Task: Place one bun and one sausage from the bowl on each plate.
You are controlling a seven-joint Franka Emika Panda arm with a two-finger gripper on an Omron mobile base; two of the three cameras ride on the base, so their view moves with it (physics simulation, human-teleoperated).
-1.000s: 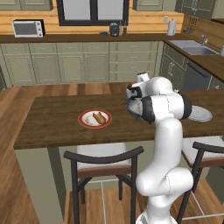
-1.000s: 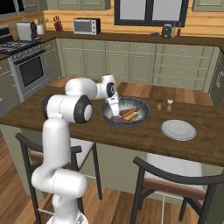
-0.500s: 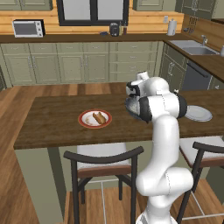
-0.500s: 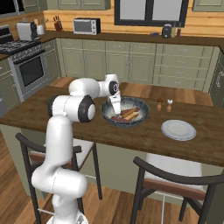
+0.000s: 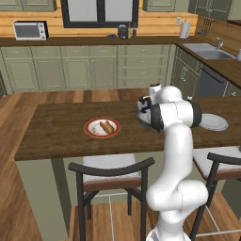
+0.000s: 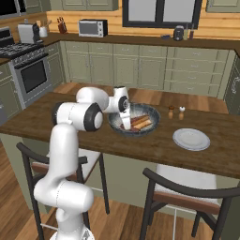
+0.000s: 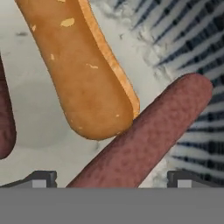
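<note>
I have the tool (image 6: 123, 124) down inside the bowl (image 6: 149, 128), jaws spread wide, nothing gripped. In the hand view its two dark fingertips (image 7: 40, 179) stand on either side of a sausage (image 7: 144, 141), which runs up and to the right between them; I cannot tell whether either tip touches it. A bun (image 7: 83, 70) lies just beside that sausage, its rounded end touching it. The edge of another dark sausage (image 7: 5, 118) shows at the left border of the hand view.

From the right base view the bowl sits on the wooden counter (image 6: 42, 112), mid-span, with bun and sausages inside. The pale grey plate (image 6: 191, 139) lies bare, near the bowl on its right. Two small shakers (image 6: 176, 112) stand behind, between bowl and plate.

From the left base view the red-rimmed plate (image 5: 102, 127) sits well apart to the left of the bowl (image 5: 140, 117) and already carries a bun. The grey plate (image 5: 213, 122) lies beyond the arm, on the right.
</note>
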